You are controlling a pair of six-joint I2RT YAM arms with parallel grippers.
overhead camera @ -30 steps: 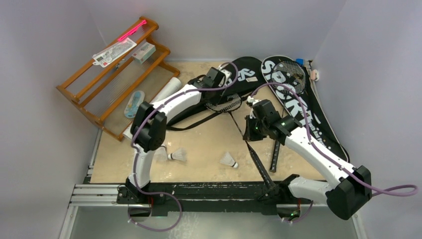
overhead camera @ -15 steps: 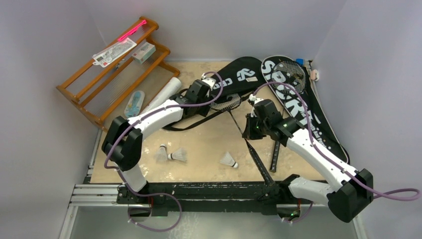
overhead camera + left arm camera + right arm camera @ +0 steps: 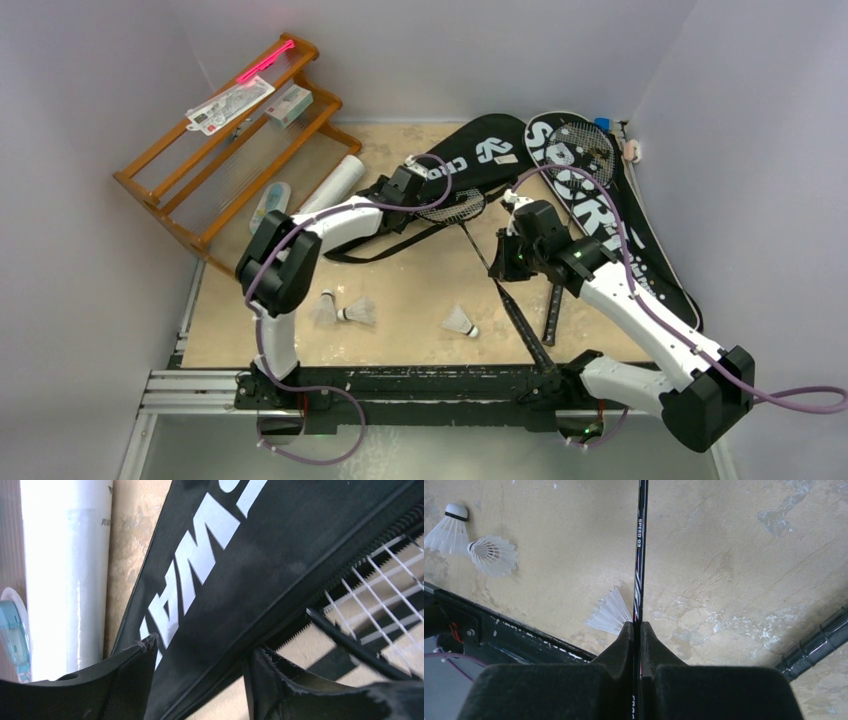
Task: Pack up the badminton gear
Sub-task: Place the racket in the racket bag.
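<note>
The right gripper (image 3: 637, 626) is closed tight on the thin shaft of a racket (image 3: 640, 555), whose strung head lies at the mouth of the left bag (image 3: 260, 555). The left gripper (image 3: 204, 649) stands wide open with the zip edge of this bag between its jaws, gripping nothing. The white tube (image 3: 65, 570) lies just beside this bag, three shuttlecocks (image 3: 491, 555) rest on the table (image 3: 734, 545), and the other racket (image 3: 583, 140) lies on the right bag (image 3: 650, 250)
</note>
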